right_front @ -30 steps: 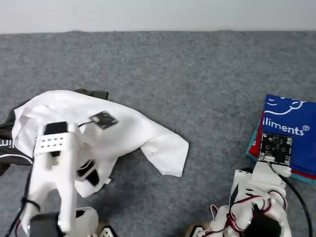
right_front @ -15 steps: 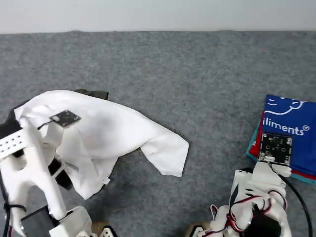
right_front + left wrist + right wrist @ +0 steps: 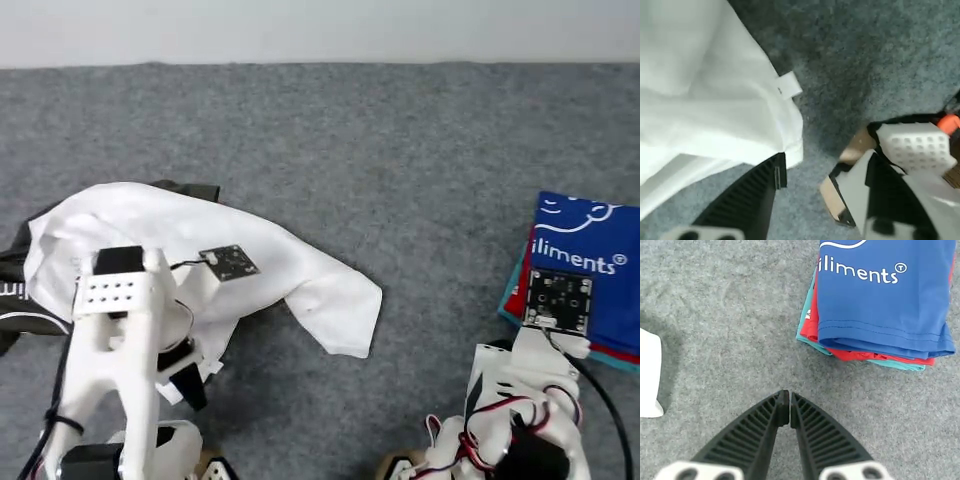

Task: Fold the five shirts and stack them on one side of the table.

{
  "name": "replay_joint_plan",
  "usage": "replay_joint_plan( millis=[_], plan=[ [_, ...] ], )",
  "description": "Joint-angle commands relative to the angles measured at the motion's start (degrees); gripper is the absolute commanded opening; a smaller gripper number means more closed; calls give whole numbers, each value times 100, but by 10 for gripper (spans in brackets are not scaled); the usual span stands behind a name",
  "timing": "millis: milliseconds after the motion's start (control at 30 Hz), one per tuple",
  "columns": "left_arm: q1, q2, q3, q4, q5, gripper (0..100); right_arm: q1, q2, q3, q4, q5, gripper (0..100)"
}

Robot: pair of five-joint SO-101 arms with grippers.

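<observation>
Hovering left gripper (image 3: 780,172) right at near hem of crumpled white fabric shirt (image 3: 200,250), by its small sewn label (image 3: 790,85); spread, not pinching. Seeing that shirt lying on L side of grey felt-like tabletop (image 3: 400,150), draped partly over black garment w/ white print (image 3: 12,295). Holding right gripper (image 3: 786,409) pressed together, nothing betw., low over bare felt, near folded stack (image 3: 860,347) w/ blue printed shirt (image 3: 880,300) on top, at R edge, well apart from white shirt.

3 folded shirts (image 3: 590,235), 2 loose shirts (image 3: 280,265), 2 arms (image 3: 115,340).
</observation>
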Motion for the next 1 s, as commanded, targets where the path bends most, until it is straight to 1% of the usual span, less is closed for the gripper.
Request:
replay_joint_plan(
  millis=[0,100,200,400,600,667,833,967],
  plan=[
    [35,-185,171,-492,193,264,-22,-13,-18,-101,44,12],
    [26,-185,321,-756,211,264,-22,-13,-18,-101,44,11],
    [-18,-185,295,-985,404,264,-22,-13,-18,-101,44,11],
    [-79,-176,541,-1046,440,264,-31,-13,-18,-101,44,11],
    [-475,-176,725,-1327,413,249,-31,-13,-18,-101,44,11],
    [-440,-176,884,-1380,422,249,-31,-13,-18,-101,44,11],
    [-387,-176,1420,-1811,440,246,-31,-13,-18,-101,44,11],
    [-404,-167,1587,-2057,457,246,-31,-13,-18,-101,44,11]
  ],
)
